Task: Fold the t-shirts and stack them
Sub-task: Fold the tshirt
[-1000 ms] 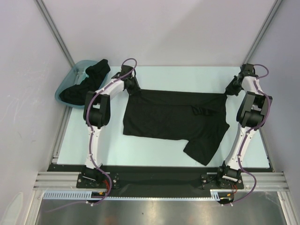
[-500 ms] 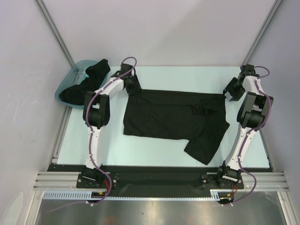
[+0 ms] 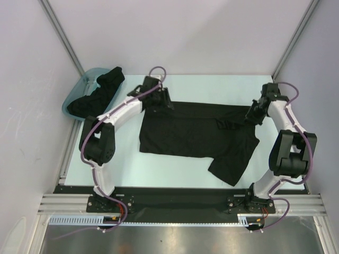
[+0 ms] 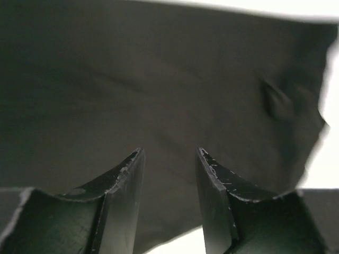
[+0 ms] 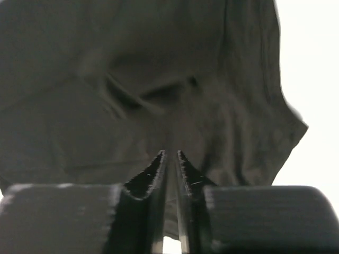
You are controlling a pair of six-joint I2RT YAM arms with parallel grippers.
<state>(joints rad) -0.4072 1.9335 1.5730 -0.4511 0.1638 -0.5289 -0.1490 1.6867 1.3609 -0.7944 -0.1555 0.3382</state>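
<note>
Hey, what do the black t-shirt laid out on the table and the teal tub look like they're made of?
T-shirt: soft matte cloth, probably cotton or a blend; it lies limp, puckers near the collar and shows no shine.
Teal tub: looks like rigid, smooth plastic, possibly slightly translucent; its moulded rim holds a clean curve.
</note>
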